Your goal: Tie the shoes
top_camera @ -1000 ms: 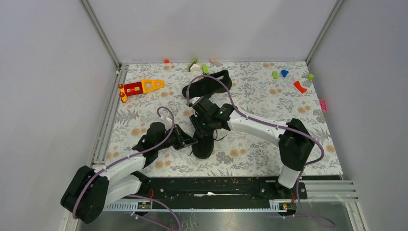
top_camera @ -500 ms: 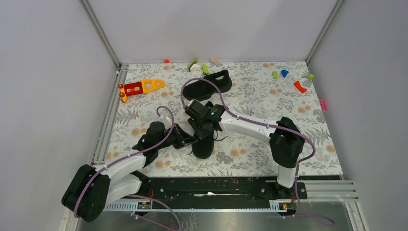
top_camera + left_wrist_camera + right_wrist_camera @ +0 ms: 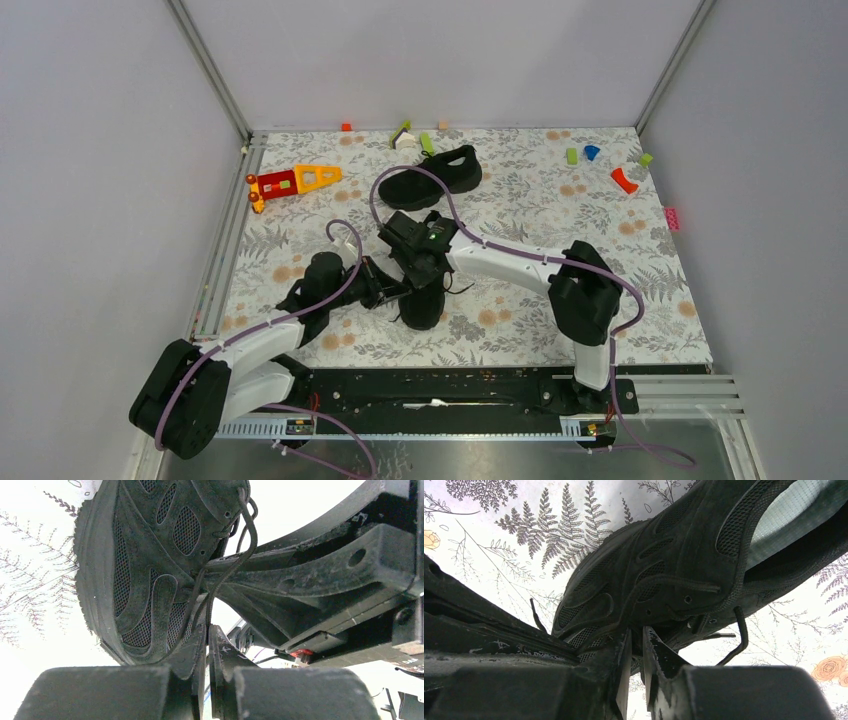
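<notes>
Two black shoes lie on the floral mat: the near shoe (image 3: pixel 422 305) in the middle and the far shoe (image 3: pixel 432 175) behind it. My left gripper (image 3: pixel 392 293) sits at the near shoe's left side. In the left wrist view the left gripper (image 3: pixel 207 630) is shut on a thin black lace (image 3: pixel 247 530) that runs down from the shoe (image 3: pixel 145 555). My right gripper (image 3: pixel 420 270) hangs over the same shoe. Seen from its wrist, the right gripper (image 3: pixel 636 635) has its jaws almost together, tips against the shoe's (image 3: pixel 664 570) lacing. Whether a lace sits between them is hidden.
A red and yellow toy (image 3: pixel 293 181) lies at the back left. Small coloured blocks (image 3: pixel 405 135) sit along the back edge, and more blocks (image 3: pixel 623 180) at the back right. Grey walls enclose the mat. The right arm's body (image 3: pixel 325 580) looms close beside the left gripper.
The right arm has come lower over the near shoe and its jaws have narrowed. The left arm and its grip on the lace have not changed.
</notes>
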### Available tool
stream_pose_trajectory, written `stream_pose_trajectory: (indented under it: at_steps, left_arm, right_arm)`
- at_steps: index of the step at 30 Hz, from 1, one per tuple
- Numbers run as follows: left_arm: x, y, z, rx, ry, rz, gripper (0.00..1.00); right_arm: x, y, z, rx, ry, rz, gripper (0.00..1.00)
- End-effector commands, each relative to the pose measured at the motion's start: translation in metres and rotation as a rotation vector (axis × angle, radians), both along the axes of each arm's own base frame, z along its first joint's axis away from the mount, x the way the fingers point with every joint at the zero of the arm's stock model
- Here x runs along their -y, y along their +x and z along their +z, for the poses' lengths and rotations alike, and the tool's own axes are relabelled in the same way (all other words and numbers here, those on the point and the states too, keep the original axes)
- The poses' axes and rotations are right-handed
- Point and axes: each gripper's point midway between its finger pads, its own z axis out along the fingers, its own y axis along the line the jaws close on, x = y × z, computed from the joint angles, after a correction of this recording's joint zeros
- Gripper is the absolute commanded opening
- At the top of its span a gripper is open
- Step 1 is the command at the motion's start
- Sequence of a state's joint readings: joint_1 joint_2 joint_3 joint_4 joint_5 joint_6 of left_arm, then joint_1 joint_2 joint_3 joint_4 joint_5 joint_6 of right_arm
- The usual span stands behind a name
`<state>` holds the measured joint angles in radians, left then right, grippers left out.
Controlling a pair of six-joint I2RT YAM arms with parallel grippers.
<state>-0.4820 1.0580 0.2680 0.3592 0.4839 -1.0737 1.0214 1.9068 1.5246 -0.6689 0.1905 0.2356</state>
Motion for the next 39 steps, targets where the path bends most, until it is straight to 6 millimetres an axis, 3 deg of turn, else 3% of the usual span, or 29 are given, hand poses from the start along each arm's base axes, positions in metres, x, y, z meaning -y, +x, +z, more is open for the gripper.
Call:
stream_pose_trajectory:
  at_steps: [1,3,11,16,19,23,29,34,39]
  left_arm:
    - [0.005,0.009,0.023,0.068,-0.039,-0.013,0.05]
    - [0.004,0.009,0.022,0.07,-0.033,-0.006,0.05]
    - [0.004,0.009,0.018,0.06,-0.033,-0.004,0.05]
    - [0.006,0.011,0.018,0.059,-0.042,-0.007,0.05]
    - [0.006,0.011,0.018,0.057,-0.044,-0.01,0.05]
    - [0.008,0.011,0.02,0.058,-0.053,-0.016,0.06]
    - [0.007,0.008,0.029,0.087,-0.047,-0.034,0.17]
    - [-0.011,0.005,0.024,0.115,0.112,-0.019,0.35]
    - [-0.034,0.012,0.048,0.226,0.262,0.036,0.42]
  right_arm:
    - [-0.006,0.0,0.005,0.004,-0.019,0.023,0.16]
    - [-0.002,0.003,0.011,0.029,-0.026,0.007,0.0]
    - [0.018,0.011,0.055,0.216,0.179,-0.111,0.0]
    - [0.012,0.008,0.083,0.254,0.369,-0.127,0.0]
    - [0.012,0.007,0.09,0.255,0.435,-0.137,0.0]
    - [0.009,0.009,0.088,0.222,0.463,-0.149,0.0]
    - [0.014,0.015,0.077,0.168,0.494,-0.222,0.0]
    - [0.017,0.017,0.072,0.112,0.588,-0.257,0.0]
    - [0.014,0.015,0.07,0.085,0.597,-0.238,0.0]
